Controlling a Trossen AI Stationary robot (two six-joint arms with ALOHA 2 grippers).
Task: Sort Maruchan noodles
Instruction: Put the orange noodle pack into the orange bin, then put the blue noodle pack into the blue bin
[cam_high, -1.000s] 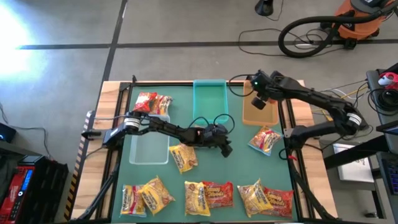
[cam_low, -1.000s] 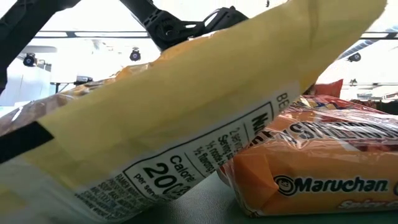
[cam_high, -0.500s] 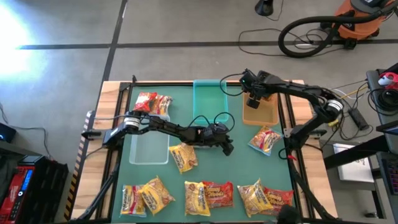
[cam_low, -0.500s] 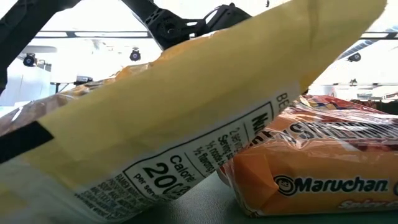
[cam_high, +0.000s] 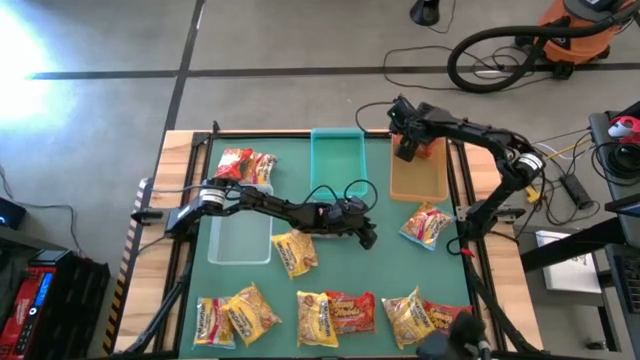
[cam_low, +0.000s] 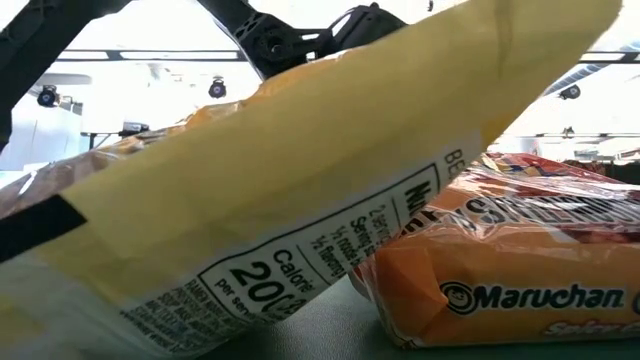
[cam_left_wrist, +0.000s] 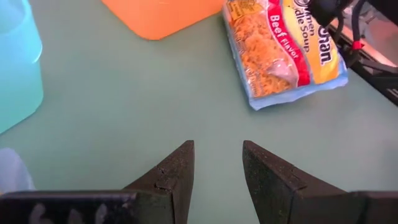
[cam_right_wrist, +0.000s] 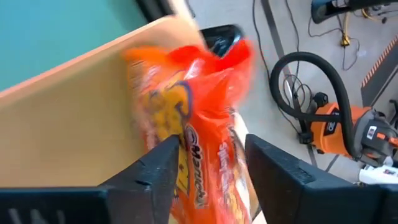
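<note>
Across the green tabletop (cam_high: 300, 215) the biggest change is on the right: over the last second our right arm has swung from above the middle of the tan tray (cam_high: 418, 172) toward that tray's far end, and the right end effector (cam_high: 407, 150) now hangs there. In the right wrist view an orange packet (cam_right_wrist: 199, 143) is blurred between the fingers (cam_right_wrist: 163, 163), which stand apart, so we judge that the grip has just been let go and the packet is dropping into the tan tray; whether it has landed we cannot tell. If so, one packet of that colour is sorted. The left arm has not moved: it lies stretched across the middle, left end effector (cam_high: 365, 235) low over bare tabletop, fingers (cam_left_wrist: 176, 171) a little apart and empty, near the beef packet (cam_high: 427, 225) that lies just beside the tan tray. The teal tray (cam_high: 338, 160) shows nothing in it, nor does the clear tray (cam_high: 240, 225), as far as we can see. Much remains: two red packets (cam_high: 245, 165) at the clear tray's far end, a yellow packet (cam_high: 295, 252) in the middle, and a row of packets (cam_high: 335, 314) along the near edge, all unmoved. The low view is filled by two of them, a yellow wrapper (cam_low: 250, 220) leaning on an orange one (cam_low: 520, 270).
</note>
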